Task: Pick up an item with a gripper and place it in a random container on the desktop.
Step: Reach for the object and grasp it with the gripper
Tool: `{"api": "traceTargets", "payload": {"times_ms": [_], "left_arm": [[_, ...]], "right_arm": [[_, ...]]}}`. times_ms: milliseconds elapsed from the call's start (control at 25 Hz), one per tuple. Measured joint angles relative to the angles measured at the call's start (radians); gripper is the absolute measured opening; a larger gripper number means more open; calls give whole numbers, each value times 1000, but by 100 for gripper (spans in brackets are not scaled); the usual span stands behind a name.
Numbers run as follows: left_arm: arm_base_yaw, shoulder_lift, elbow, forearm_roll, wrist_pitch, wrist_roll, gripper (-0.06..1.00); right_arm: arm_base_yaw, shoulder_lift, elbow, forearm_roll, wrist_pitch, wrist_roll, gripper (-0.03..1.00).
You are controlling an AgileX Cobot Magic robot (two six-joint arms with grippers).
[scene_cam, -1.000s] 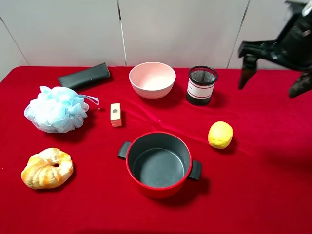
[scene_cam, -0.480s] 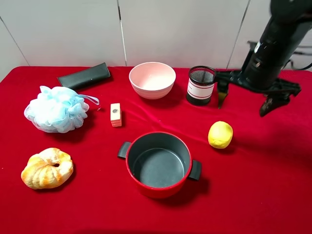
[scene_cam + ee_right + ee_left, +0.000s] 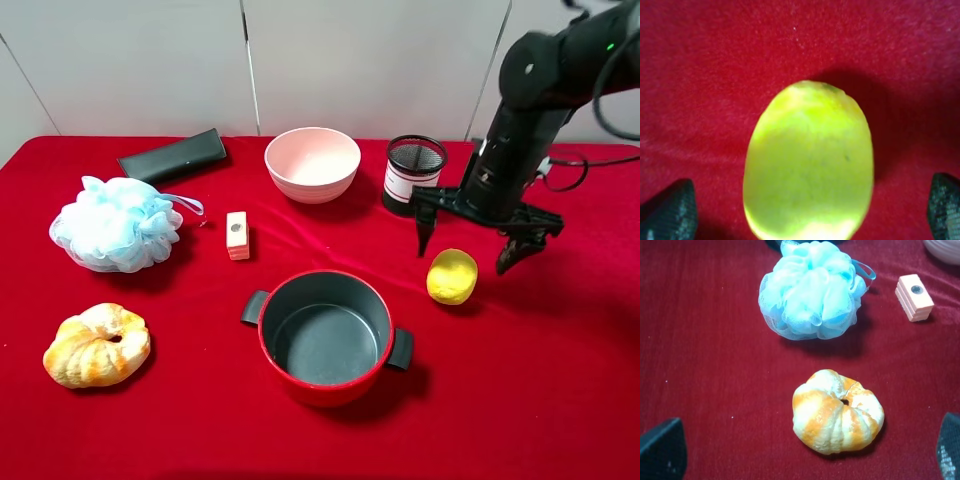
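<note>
The yellow lemon lies on the red cloth desktop, right of the red pot. My right gripper hangs open just above it, one finger to each side, not touching it. In the right wrist view the lemon fills the middle between the two fingertips. The black wire-mesh cup with the white band stands upright just behind and left of the lemon. My left gripper is out of the exterior high view; in the left wrist view its fingertips are spread wide with nothing between them.
A red pot with black handles sits front centre. A pink bowl stands at the back. A beige block, a blue bath puff, a croissant and a black case lie on the left.
My right arm has swung down and to the left, from the far right edge to just above the lemon. The objects on the cloth have not moved.
</note>
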Motion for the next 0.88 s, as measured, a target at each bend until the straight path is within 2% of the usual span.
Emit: {"api": "traceTargets", "payload": {"times_ms": [400,880], "left_arm": [[0,0,0,0,0,0,99],[0,0,0,0,0,0,99]], "right_arm": [[0,76,1,36,-50,-30,69],[0,95,1,40,-54,-48,68]]}}
